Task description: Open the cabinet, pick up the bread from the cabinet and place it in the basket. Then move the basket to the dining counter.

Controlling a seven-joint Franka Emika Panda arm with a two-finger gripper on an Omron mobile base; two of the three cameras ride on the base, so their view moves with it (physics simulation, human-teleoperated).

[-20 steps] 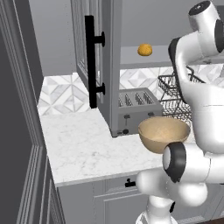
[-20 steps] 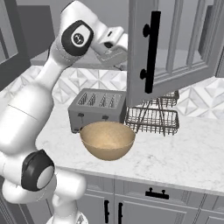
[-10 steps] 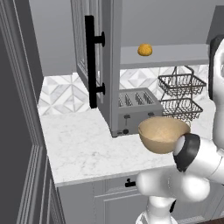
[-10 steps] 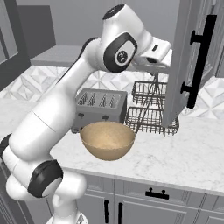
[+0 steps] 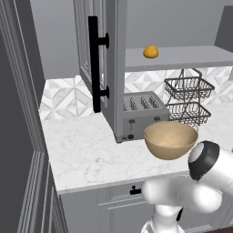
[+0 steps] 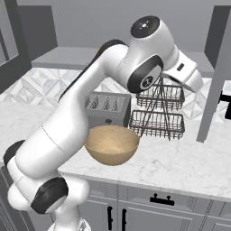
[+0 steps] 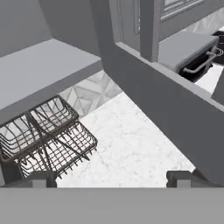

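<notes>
**Cabinet open, bread on shelf, jaws wide and empty**

Swung open toward the left base camera: the cabinet [image 5: 116, 68] door, edge-on, long black bar handle [image 5: 94, 63] facing left. Resting alone on the bare grey shelf [image 5: 182, 57] inside, toward its left end: the bread [image 5: 151, 52], a small golden-orange bun. Directly below on the marble worktop [image 5: 86, 154]: a grey toaster [image 5: 141, 113], and in front of it, near the worktop's front edge, the basket [image 5: 170, 139], tan, round, upright, nothing in it. Just right of the toaster: a two-tier black wire rack [image 5: 187, 98], standing under the shelf.

Seen from the right base view: the arm [image 6: 90, 117] arching up over the basket [image 6: 111, 144] and toaster [image 6: 106, 108], wrist ending above the wire rack [image 6: 158, 115], beside a second open door [image 6: 219, 76] at the right edge.

From the hand view: gripper [image 7: 112, 178] spread wide, two dark fingertips [image 7: 41, 178] far apart at the bottom, nothing between them. Looking down on the wire rack [image 7: 43, 133] at lower left, bare marble worktop [image 7: 135, 144] in the middle, the open door's [image 7: 175, 105] grey frame crossing on the right (a dark appliance with a metal handle [image 7: 199, 61] beyond it, too partial to name).

Bread well apart from the gripper: off toward the shelf's left end, with gripper out past the rack on the right. Basket lower and nearer the base than the hand.
</notes>
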